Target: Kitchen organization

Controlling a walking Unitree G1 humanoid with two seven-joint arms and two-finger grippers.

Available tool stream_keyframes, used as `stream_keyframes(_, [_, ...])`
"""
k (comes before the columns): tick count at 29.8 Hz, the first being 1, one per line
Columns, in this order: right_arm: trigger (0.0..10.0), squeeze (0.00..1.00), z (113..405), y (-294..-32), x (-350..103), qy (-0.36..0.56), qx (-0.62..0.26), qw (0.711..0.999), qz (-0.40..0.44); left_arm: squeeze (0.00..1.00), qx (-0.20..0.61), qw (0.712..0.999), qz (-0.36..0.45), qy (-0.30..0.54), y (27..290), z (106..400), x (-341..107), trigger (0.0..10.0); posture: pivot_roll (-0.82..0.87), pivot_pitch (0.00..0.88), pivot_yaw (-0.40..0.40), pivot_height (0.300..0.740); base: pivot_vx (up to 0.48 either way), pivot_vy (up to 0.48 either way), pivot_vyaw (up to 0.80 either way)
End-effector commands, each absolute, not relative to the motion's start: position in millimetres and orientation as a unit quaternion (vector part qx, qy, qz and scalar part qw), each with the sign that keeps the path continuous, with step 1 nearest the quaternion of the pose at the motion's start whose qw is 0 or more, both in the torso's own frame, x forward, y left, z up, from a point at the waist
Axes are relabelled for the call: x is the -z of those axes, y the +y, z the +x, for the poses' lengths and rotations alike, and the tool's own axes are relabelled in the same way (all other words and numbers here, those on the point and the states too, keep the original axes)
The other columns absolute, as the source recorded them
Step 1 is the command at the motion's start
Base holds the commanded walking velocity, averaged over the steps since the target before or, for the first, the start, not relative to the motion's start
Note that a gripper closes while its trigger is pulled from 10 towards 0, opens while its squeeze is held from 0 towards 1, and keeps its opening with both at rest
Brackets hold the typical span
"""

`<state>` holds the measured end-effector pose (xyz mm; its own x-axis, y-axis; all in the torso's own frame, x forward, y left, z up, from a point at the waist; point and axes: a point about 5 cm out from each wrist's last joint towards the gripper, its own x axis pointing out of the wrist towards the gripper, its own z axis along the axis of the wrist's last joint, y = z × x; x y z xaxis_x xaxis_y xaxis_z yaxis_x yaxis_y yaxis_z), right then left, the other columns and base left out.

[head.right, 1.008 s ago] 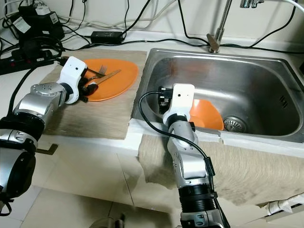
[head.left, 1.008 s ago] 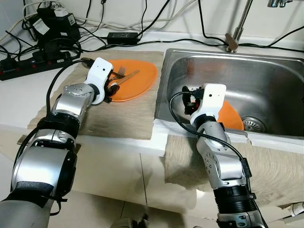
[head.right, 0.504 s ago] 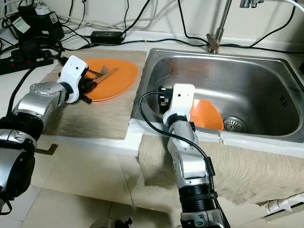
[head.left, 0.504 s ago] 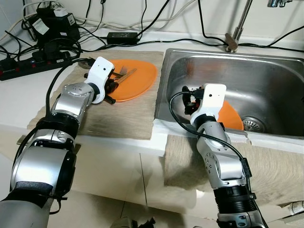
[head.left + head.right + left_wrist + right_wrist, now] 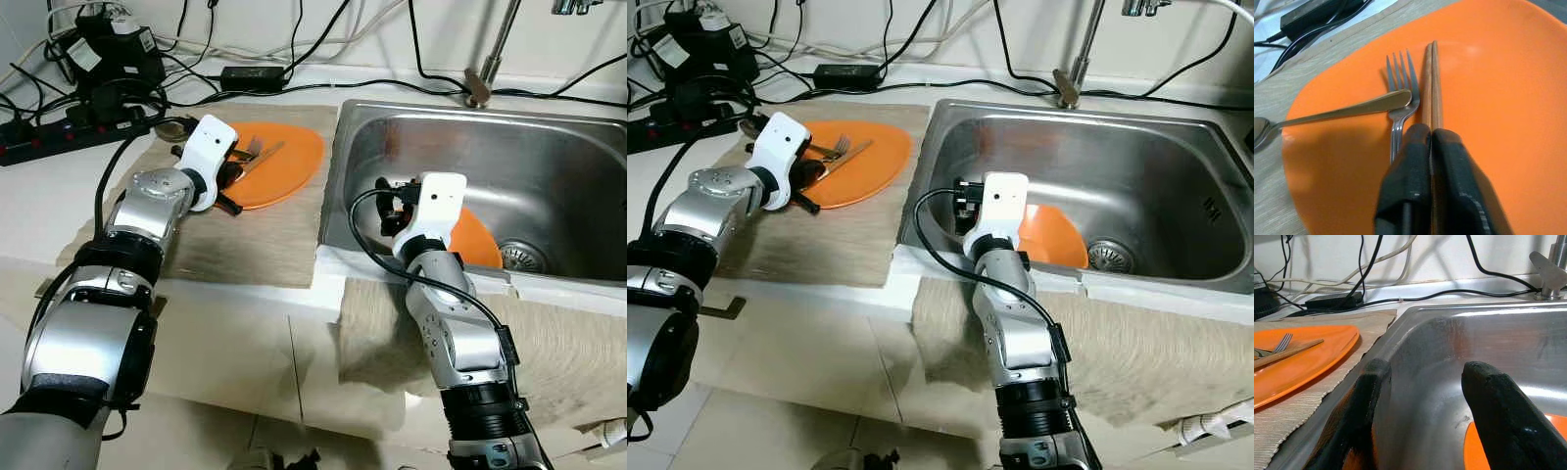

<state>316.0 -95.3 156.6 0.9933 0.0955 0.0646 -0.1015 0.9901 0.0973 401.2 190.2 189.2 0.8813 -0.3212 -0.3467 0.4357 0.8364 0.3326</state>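
Note:
An orange plate (image 5: 289, 162) lies on the woven mat (image 5: 250, 240) left of the sink. On it are a fork (image 5: 1399, 81), a spoon (image 5: 1342, 111) and a pair of wooden chopsticks (image 5: 1430, 81). My left gripper (image 5: 1431, 133) is at the plate's near-left edge, shut on the chopsticks, which point out across the plate. My right gripper (image 5: 1422, 369) hangs open inside the steel sink (image 5: 549, 147), near its left wall. Nothing is between its fingers. A second orange plate (image 5: 482, 240) lies on the sink floor just past it.
A faucet (image 5: 487, 69) rises behind the sink. A black power strip (image 5: 59, 132), adapters and several cables crowd the back left of the counter. A cloth (image 5: 558, 343) hangs over the counter's front edge by the sink.
My left gripper has shifted slightly toward the back of the counter with the chopsticks in it. The right arm has not moved.

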Motion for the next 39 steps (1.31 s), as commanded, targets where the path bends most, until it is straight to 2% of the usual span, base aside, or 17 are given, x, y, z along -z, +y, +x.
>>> stream_keyframes(1, [10.0, 0.0, 315.5, -92.9, -156.1, -0.025, -0.057, 0.997, 0.048, 1.0, 0.201, 0.946, 0.22, 0.128, 189.8, 403.2, -199.5, 10.0, 0.03, 0.0, 0.054, 0.74, 0.0, 0.0, 0.0])
stream_keyframes(22, [10.0, 0.0, 315.3, -92.4, -155.3, -0.023, -0.055, 0.997, 0.05, 1.0, 0.241, 0.933, 0.225, 0.142, 181.7, 400.1, -198.9, 10.0, 0.03, 0.002, 0.061, 0.74, 0.0, 0.0, 0.0])
stream_keyframes(23, [10.0, 0.0, 315.4, -92.1, -155.1, -0.023, -0.056, 0.997, 0.05, 0.19, 0.246, 0.929, 0.231, 0.149, 181.0, 399.3, -197.1, 10.0, 0.03, 0.003, 0.061, 0.74, 0.0, 0.0, 0.0])
stream_keyframes(24, [10.0, 0.0, 315.4, -92.1, -155.1, -0.023, -0.056, 0.997, 0.05, 0.19, 0.246, 0.929, 0.231, 0.149, 181.0, 399.3, -197.1, 10.0, 0.03, 0.003, 0.061, 0.74, 0.0, 0.0, 0.0])
stream_keyframes(25, [10.0, 0.0, 315.4, -91.9, -155.0, -0.022, -0.056, 0.997, 0.05, 0.0, 0.248, 0.928, 0.232, 0.15, 180.7, 398.9, -196.5, 10.0, 0.03, 0.003, 0.061, 0.74, 0.0, 0.0, 0.0])
stream_keyframes(33, [10.0, 0.0, 315.8, -90.1, -154.5, -0.02, -0.058, 0.997, 0.051, 0.0, 0.258, 0.925, 0.202, 0.189, 183.3, 395.6, -187.4, 10.0, 0.04, 0.004, 0.062, 0.74, 0.0, 0.0, 0.0])
stream_keyframes(39, [10.0, 0.0, 315.4, -89.5, -153.4, -0.018, -0.059, 0.997, 0.051, 0.0, 0.297, 0.914, 0.162, 0.225, 179.4, 388.7, -177.8, 10.0, 0.04, 0.006, 0.062, 0.74, 0.0, 0.0, 0.0])
